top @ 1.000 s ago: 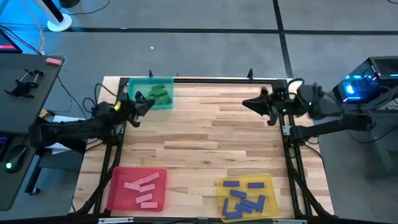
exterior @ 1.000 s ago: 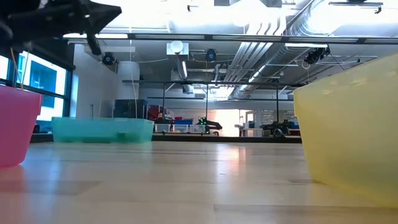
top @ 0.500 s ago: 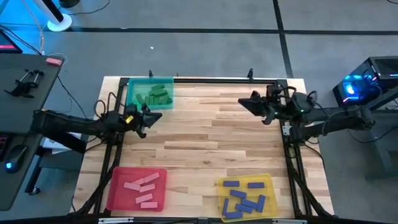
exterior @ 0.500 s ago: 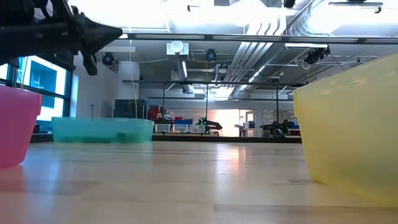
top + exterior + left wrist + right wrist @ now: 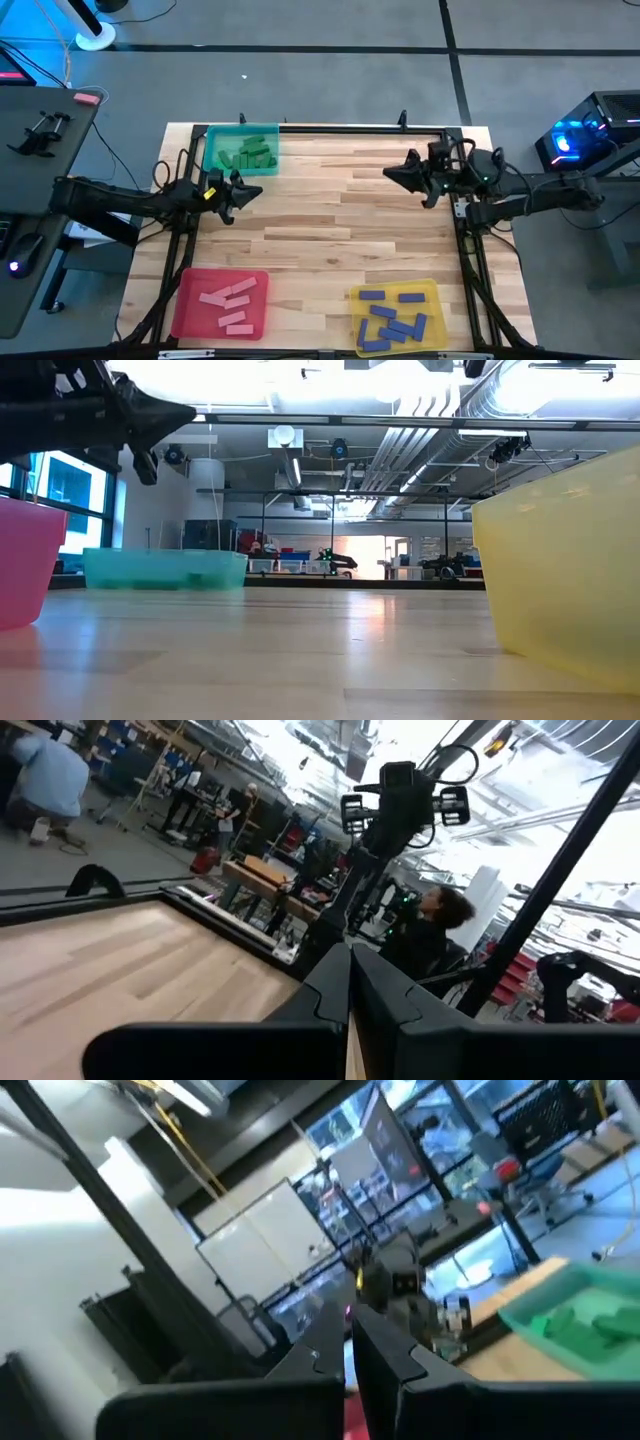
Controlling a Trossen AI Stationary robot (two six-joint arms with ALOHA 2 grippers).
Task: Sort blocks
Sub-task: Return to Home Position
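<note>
Green blocks [image 5: 248, 155] lie in the green tray [image 5: 213, 138] at the far left. Pink blocks [image 5: 228, 298] lie in the red tray [image 5: 190, 322] at the near left. Blue blocks [image 5: 392, 318] lie in the yellow tray [image 5: 432, 292] at the near right. My left gripper [image 5: 256, 187] hangs shut and empty above the table's left edge, just nearer than the green tray. My right gripper [image 5: 388, 173] hangs shut and empty at the far right, pointing toward the left. Both wrist views show shut fingers, the left gripper [image 5: 349, 982] and the right gripper [image 5: 348, 1335].
Bare wooden tabletop [image 5: 330, 230] spreads between the three trays. A black frame rail [image 5: 340, 128] runs along the far edge, with struts at both sides. In the low view the yellow tray [image 5: 560, 590] stands close at the right and the red tray [image 5: 25, 565] at the left. People show in the room beyond [image 5: 45, 775].
My left gripper has swung away from the green tray toward the table's near edge and sunk, staying shut. My right gripper has come down a little and tipped, staying shut. No block has moved.
</note>
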